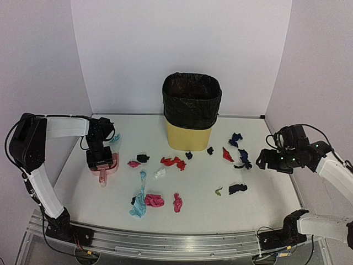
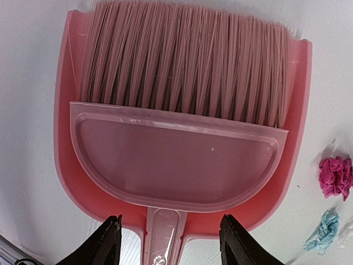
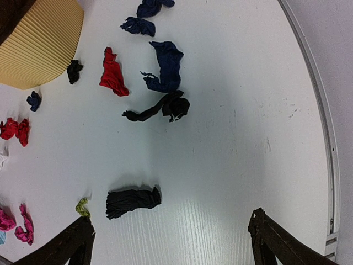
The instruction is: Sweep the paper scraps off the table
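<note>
Paper scraps [image 1: 175, 162] in red, pink, light blue, black, navy and white lie scattered over the white table [image 1: 265, 207]. At the left, a pink brush [image 2: 176, 160] rests in a pink dustpan [image 2: 65, 165]. My left gripper [image 2: 171, 243] hangs over them, its open jaws either side of the brush handle [image 2: 162, 234] with gaps on both sides. A pink scrap [image 2: 335, 176] and a light blue scrap [image 2: 324, 233] lie to the right of the dustpan. My right gripper [image 3: 171, 243] hovers open above bare table, near a black scrap [image 3: 132, 202], a red scrap [image 3: 113, 74] and a navy scrap [image 3: 166, 65].
A yellow bin [image 1: 190, 135] lined with a black bag stands at the back centre. White walls close the back and both sides. A metal rail [image 1: 165, 243] runs along the front edge. The table's right rim [image 3: 322, 127] is close to my right gripper.
</note>
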Controlling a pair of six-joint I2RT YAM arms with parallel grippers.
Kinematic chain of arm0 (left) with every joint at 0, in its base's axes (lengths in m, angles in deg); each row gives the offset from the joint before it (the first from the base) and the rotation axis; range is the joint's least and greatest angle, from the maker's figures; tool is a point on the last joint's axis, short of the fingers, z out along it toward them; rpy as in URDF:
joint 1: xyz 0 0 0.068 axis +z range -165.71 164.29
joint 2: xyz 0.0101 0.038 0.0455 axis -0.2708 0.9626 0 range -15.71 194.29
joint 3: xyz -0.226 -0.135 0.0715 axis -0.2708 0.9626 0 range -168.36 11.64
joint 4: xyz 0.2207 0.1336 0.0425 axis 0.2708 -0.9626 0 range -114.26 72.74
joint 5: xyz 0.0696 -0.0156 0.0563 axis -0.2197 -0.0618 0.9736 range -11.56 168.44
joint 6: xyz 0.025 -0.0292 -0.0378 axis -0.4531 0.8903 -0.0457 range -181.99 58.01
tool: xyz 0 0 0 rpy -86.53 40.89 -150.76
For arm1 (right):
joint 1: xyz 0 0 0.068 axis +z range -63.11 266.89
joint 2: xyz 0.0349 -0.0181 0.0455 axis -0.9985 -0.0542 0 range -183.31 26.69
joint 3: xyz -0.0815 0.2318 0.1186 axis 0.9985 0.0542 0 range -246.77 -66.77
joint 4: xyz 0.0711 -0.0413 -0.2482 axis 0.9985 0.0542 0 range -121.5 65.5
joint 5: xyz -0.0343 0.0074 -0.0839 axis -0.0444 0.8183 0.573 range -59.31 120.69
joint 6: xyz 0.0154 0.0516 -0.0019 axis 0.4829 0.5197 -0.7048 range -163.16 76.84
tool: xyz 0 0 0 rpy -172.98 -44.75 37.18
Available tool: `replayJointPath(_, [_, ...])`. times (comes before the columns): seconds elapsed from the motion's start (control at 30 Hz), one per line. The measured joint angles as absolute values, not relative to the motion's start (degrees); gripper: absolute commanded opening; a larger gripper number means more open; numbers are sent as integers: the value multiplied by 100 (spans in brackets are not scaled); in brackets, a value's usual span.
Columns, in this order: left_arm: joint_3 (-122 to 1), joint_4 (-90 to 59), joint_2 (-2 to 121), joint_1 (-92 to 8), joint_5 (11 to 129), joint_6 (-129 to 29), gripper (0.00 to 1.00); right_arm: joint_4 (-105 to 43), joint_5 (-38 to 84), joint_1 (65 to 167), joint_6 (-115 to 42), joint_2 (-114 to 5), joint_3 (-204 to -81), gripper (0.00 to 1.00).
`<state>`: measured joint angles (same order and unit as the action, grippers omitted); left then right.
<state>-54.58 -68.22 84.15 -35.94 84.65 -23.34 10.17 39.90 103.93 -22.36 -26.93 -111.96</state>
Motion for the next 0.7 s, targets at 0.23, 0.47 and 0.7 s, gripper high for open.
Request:
replayJointPath(0.23, [-5458,-6780,8499,-3594,8491,-2398,58,1017,3990,10393,-2236,-2693,-11196,96])
replayJointPath(0.47, [-5456,-6762,8532,-3594,8486,-2452,57,1017,3992,10393,-2236,-2693,-11196,96])
replayJointPath(0.7, [-5456,-6678,8599,-3594,8473,-2456,55,1017,3995,10393,-2236,-2693,-11196,96])
